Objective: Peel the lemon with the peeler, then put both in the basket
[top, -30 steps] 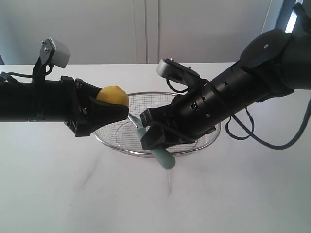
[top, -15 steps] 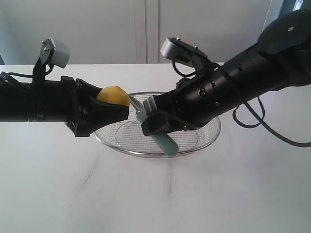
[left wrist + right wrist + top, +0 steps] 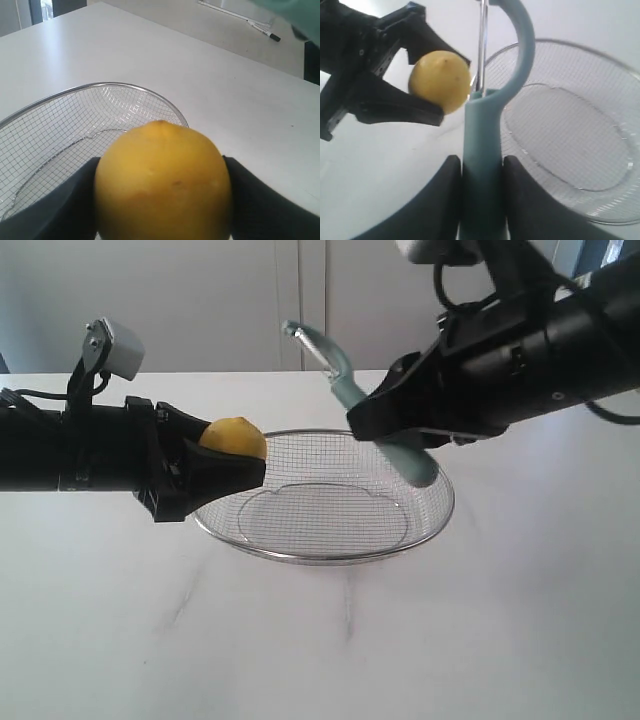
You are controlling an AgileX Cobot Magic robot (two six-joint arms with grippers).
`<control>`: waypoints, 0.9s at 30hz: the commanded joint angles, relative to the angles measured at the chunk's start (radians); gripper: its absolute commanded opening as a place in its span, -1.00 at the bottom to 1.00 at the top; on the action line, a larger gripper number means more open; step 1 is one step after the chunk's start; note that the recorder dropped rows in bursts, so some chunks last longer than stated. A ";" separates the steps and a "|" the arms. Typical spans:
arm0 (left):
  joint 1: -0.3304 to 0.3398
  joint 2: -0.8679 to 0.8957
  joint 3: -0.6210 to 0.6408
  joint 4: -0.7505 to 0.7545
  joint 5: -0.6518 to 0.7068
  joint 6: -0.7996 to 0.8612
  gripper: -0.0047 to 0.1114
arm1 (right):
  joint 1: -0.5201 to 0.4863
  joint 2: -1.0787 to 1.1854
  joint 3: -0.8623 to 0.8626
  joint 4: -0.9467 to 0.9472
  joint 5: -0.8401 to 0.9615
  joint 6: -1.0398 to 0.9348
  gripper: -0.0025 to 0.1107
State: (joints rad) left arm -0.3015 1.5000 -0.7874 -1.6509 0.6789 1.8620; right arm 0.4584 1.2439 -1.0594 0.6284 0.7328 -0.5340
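The lemon (image 3: 233, 437) is clamped in my left end effector (image 3: 248, 452), held in the air at the left rim of the basket (image 3: 330, 556). My right end effector (image 3: 372, 423) is clamped on the peeler (image 3: 345, 385) by its teal handle. The blade is tilted upward above the basket and clear of the lemon. The basket rests on the white worktop (image 3: 450, 640).

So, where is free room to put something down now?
The table on the camera's side of the basket is bare, and the basket holds nothing. Crowded: the lemon over its left rim, the peeler above its right side.
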 commanded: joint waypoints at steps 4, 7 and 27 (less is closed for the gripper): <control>-0.002 -0.020 -0.005 -0.023 0.056 -0.003 -0.92 | -0.001 -0.056 0.002 -0.502 -0.085 0.419 -0.96; -0.002 -0.057 -0.005 -0.023 0.056 -0.003 -0.92 | -0.001 -0.025 0.002 -0.628 -0.085 0.534 -0.96; -0.002 -0.155 -0.005 -0.017 0.056 -0.005 -0.92 | -0.001 0.284 0.002 -0.054 -0.024 0.114 -0.96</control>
State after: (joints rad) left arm -0.3015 1.3569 -0.7874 -1.6501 0.7125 1.8620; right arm 0.4584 1.5174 -1.0594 0.4208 0.6903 -0.2910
